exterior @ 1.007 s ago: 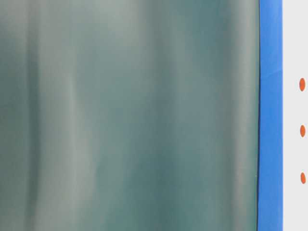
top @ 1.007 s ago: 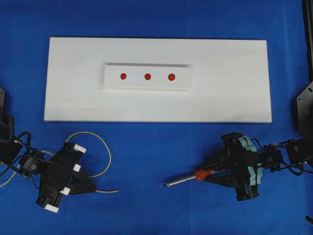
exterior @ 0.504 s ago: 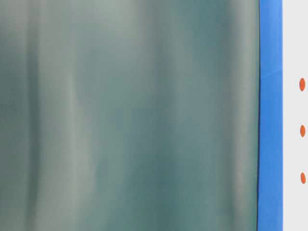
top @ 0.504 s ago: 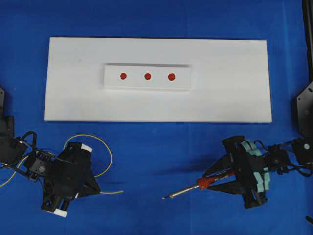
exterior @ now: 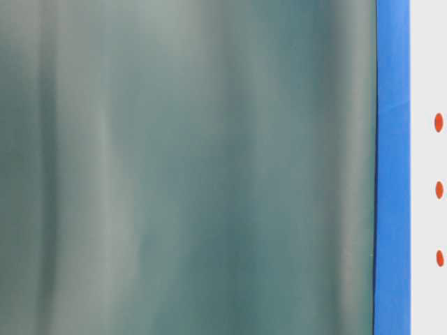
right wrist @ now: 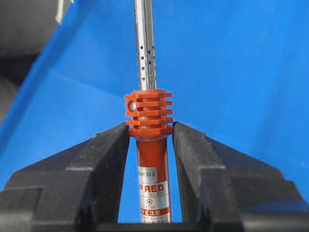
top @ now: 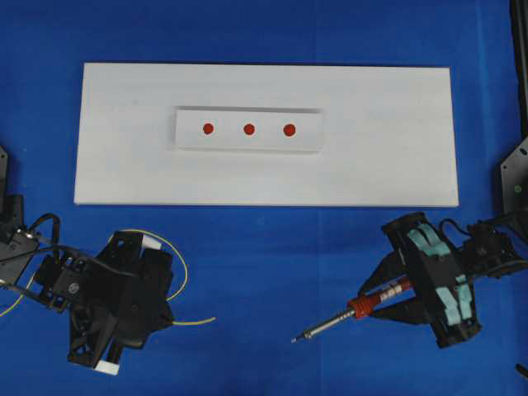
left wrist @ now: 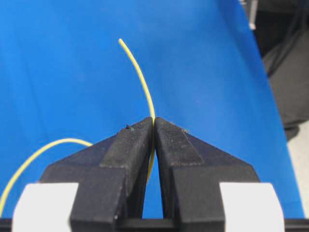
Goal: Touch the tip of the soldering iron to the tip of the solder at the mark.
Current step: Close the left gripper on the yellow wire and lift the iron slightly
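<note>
The thin yellow solder wire [left wrist: 145, 87] is pinched in the closed left hand [top: 169, 318], its free end pointing right, while the red-handled soldering iron [top: 363, 306] is clamped in the right hand [top: 388, 304], its steel tip aimed left. Both tips face each other over the blue worktop [top: 264, 280]. The three red marks [top: 248, 129] on the small white block [top: 247, 142] lie well beyond both, roughly midway between the arms.

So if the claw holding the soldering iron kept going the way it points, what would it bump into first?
Probably nothing soon: the right gripper points the soldering iron toward bare blue cloth. The solder lies further that way, though heights are unclear.
</note>
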You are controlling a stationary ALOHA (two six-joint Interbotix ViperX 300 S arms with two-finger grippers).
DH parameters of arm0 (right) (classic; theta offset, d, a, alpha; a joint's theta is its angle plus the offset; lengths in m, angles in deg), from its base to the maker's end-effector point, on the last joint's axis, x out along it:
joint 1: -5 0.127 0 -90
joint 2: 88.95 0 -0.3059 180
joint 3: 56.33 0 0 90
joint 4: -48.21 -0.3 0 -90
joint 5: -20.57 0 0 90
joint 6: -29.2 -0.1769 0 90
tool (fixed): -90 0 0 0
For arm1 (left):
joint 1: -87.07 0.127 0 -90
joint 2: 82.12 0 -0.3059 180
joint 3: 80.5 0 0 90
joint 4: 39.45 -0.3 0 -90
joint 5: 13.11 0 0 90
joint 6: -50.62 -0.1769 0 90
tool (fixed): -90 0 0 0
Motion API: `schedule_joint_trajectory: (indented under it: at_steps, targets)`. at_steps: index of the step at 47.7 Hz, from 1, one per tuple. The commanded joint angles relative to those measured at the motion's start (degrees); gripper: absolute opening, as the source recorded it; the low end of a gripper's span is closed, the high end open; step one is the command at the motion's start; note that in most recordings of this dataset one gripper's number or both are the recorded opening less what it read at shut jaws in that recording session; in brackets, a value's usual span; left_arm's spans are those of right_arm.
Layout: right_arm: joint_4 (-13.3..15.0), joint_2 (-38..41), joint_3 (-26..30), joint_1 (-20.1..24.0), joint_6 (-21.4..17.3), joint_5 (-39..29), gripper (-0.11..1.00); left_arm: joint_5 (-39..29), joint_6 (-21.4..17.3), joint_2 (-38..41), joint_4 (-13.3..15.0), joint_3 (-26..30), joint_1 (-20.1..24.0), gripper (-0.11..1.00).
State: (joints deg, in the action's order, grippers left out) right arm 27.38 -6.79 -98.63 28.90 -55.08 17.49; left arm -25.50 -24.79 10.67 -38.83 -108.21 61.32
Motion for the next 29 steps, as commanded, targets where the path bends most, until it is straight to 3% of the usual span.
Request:
schedule_joint_trajectory:
  at_steps: [1, 12, 29]
  targets:
    - [0.3, -0.2, 1.2, -1.9, 0.2, -0.6, 0.15, -0.2, -0.1, -0.4, -0.4, 1.3, 1.3, 0.03]
    - [1.8, 2.6, 0.3, -2.9, 0.4, 2.0, 0.15, 2.5, -0.1, 0.7, -0.4, -0.5, 3.7, 0.02]
    - [1.2, 12.8, -1.4, -1.8, -0.3, 16.0, 0.15, 19.2, -0.6, 3.1, -0.4, -6.8, 2.5, 0.03]
